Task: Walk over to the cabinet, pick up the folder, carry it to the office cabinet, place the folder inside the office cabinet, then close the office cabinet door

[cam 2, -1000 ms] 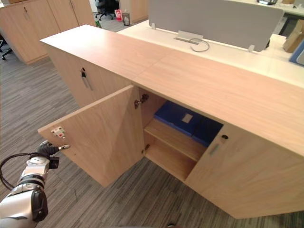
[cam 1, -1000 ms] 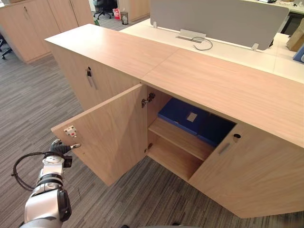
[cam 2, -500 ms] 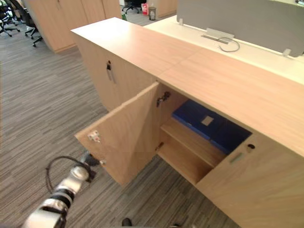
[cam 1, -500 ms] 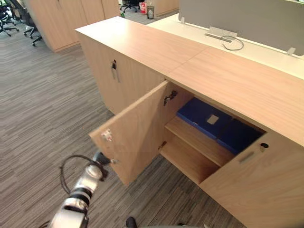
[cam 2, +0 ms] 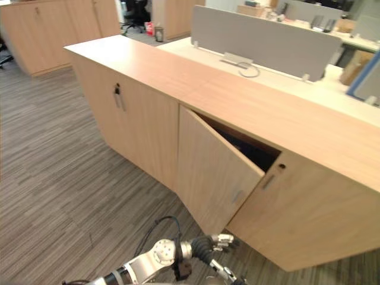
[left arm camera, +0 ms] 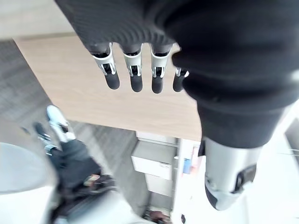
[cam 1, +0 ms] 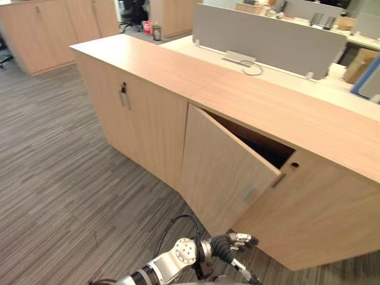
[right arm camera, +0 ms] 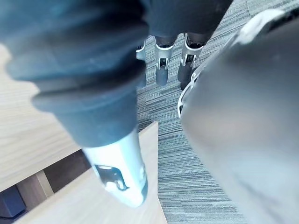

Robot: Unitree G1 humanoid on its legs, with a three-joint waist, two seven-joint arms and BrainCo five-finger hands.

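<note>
The office cabinet (cam 1: 178, 71) runs across the view, and its door (cam 1: 225, 172) stands ajar with a dark wedge of the inside showing above it. My left hand (cam 1: 234, 242) is raised in front of the door. Its fingers (left arm camera: 135, 74) are straight and point at the wooden door face; I cannot tell whether they touch it. A sliver of dark blue (right arm camera: 9, 205), probably the folder, shows on the shelf in the right wrist view. My right hand (right arm camera: 161, 70) hangs with relaxed fingers over the carpet and holds nothing.
The right-hand door (cam 1: 320, 214) is shut, with a slim handle (cam 1: 279, 180) and a lock hole (cam 1: 294, 165). The left-hand door carries a key handle (cam 1: 124, 95). A grey desk divider (cam 1: 261, 41) stands behind the cabinet. More wooden cabinets (cam 1: 35, 29) line the far left across striped carpet.
The door has swung from wide open to nearly shut, hiding the blue folder on the shelf. My left hand moved across with the door, at about the same height. The camera shifted.
</note>
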